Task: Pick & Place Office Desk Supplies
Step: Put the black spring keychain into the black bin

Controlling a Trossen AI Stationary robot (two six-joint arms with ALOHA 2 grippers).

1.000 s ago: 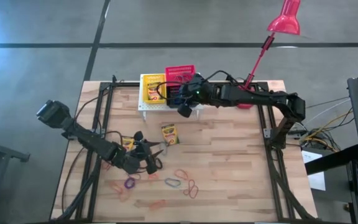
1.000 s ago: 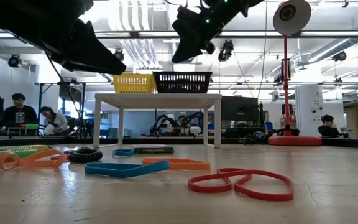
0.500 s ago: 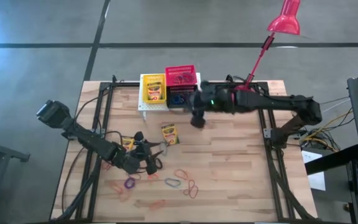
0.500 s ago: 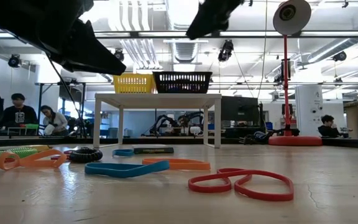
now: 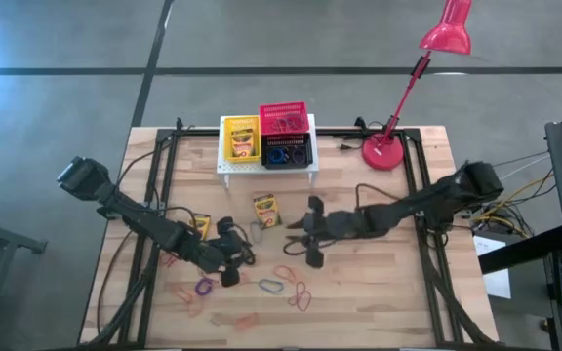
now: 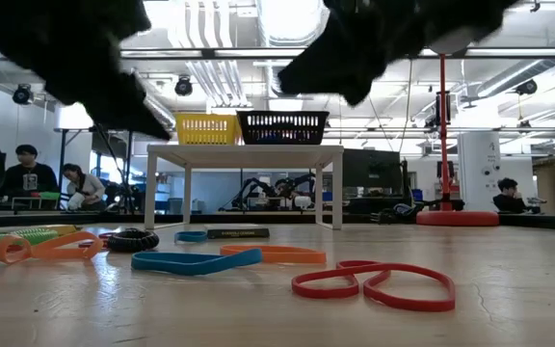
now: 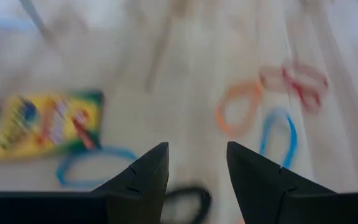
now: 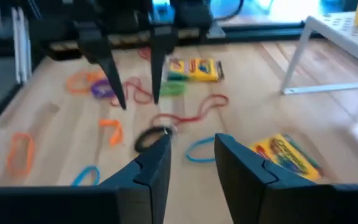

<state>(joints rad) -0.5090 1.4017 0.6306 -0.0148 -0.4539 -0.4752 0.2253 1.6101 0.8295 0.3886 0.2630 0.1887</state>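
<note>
From above, the right arm lies low across the worktop (image 5: 359, 283), stretched from the right edge toward the middle, its right end effector (image 5: 299, 237) just beside a crayon box (image 5: 265, 210) and above scattered elastic loops (image 5: 295, 291). The left arm reaches in from the left edge, its left end effector (image 5: 245, 248) close to the right one, with a second crayon box (image 5: 199, 225) beside its wrist. A yellow basket (image 5: 241, 142), red basket (image 5: 283, 119) and black basket (image 5: 288, 153) sit on a white stand (image 5: 266, 169) at the far edge. At table height, loops lie near the front edge, both arms dark above. The left wrist view shows its fingers (image 7: 143, 177) parted and empty over loops. The right wrist view shows its fingers (image 8: 156, 165) parted, empty, a black loop (image 8: 151, 137) just ahead.
</note>
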